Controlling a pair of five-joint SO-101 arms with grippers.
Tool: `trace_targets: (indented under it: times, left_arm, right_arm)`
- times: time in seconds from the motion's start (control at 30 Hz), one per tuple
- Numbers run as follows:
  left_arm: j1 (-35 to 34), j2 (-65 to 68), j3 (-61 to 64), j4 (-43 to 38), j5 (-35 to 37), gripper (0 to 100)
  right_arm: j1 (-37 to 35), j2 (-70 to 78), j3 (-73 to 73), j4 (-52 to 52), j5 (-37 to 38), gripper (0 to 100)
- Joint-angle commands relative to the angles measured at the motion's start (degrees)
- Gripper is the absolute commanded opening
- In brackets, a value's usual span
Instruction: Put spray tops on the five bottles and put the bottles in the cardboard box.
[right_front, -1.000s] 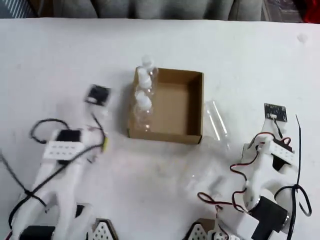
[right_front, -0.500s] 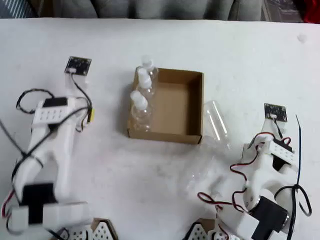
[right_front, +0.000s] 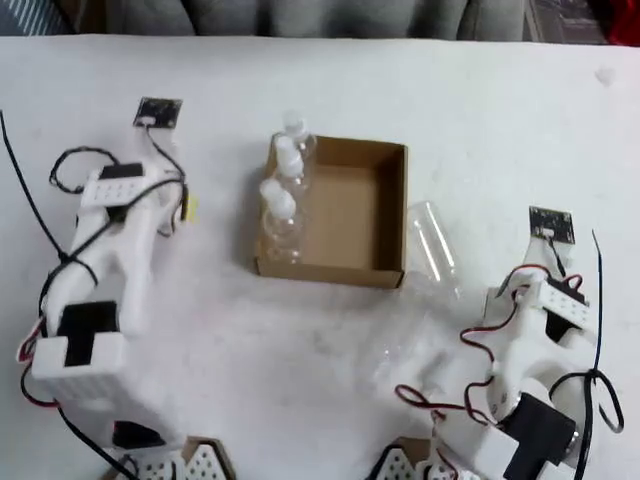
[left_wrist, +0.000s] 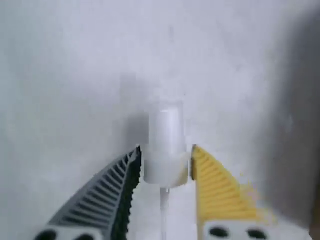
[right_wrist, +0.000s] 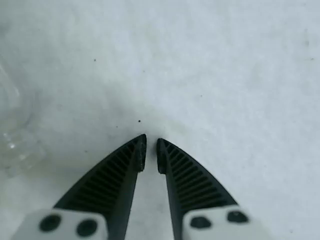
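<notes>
— how many bottles stood in the cardboard box (right_front: 352, 212)?
— three, each with a white top on, in a row along its left wall: the far bottle (right_front: 297, 142), the middle bottle (right_front: 290, 170) and the near bottle (right_front: 280, 224).
— and the other two?
— both lay on the white table (right_front: 470, 110) without tops. one clear bottle (right_front: 432, 245) was just right of the box, almost touching its right wall. the second clear bottle (right_front: 400, 340) lay nearer, between the box and the right arm, faint against the table.
— how many spray tops were loose?
— i counted one. the left gripper (left_wrist: 165, 152) pinched that spray top (left_wrist: 166, 131) by its collar between one grey and one yellow finger, with the thin tube hanging below. that arm was left of the box, its yellow finger (right_front: 188, 207) over bare table, well apart from the clear bottles.
— and the right gripper (right_wrist: 150, 144)?
— it had two black fingers drawn almost together with just a sliver of gap and nothing between them. it sat low over the table at the near right.
</notes>
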Motion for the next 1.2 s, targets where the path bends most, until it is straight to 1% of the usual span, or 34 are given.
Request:
trace_targets:
  times: [0.0,0.1,0.2,0.27,0.47,0.53,0.6,0.7,0.87,0.93,1.0,1.1,1.17]
  left_arm:
    - [-0.92,-0.66,-3.6,2.37,3.16,33]
    - [-0.92,-0.75,-3.78,4.04,2.99,42]
    - [-0.92,-0.84,-5.54,7.65,2.99,47]
    - [-1.63,-0.84,-8.0,11.69,3.25,48]
    - [-1.8,-0.84,-17.93,27.87,4.57,48]
    - [-1.63,-1.19,-19.52,30.95,4.57,48]
    - [-1.54,-3.21,-18.73,31.82,4.57,48]
    - [-1.19,-9.1,-13.98,31.38,4.57,48]
    - [3.03,-23.34,-1.58,31.38,4.13,48]
    - [5.76,-28.88,3.69,31.38,4.04,48]
    - [9.1,-34.07,8.44,31.38,3.52,48]
    - [15.6,-42.42,15.38,31.38,0.79,48]
    - [20.88,-48.22,19.69,31.38,0.35,48]
  right_arm:
    - [-0.57,0.48,-2.02,0.22,0.79,1.6]
    - [-0.57,0.48,-2.02,0.22,0.79,1.6]
    - [-0.57,0.48,-2.02,0.22,0.88,1.6]
    - [-0.57,0.48,-2.02,0.22,0.88,1.6]
    - [-0.57,0.48,-2.02,0.22,0.44,1.6]
    - [-0.57,0.48,-2.02,0.22,0.44,1.6]
    - [-0.57,0.48,-2.02,0.22,0.44,1.6]
    - [-0.57,0.48,-2.02,0.22,0.35,1.6]
    - [0.04,-0.04,-2.55,0.22,0.88,1.6]
    - [3.12,-0.4,-4.4,0.4,1.05,1.6]
    - [7.34,-1.1,-7.65,1.45,3.52,1.6]
    - [13.76,-0.75,-15.74,5.58,7.47,1.6]
    - [17.63,0.84,-21.98,7.87,9.14,1.6]
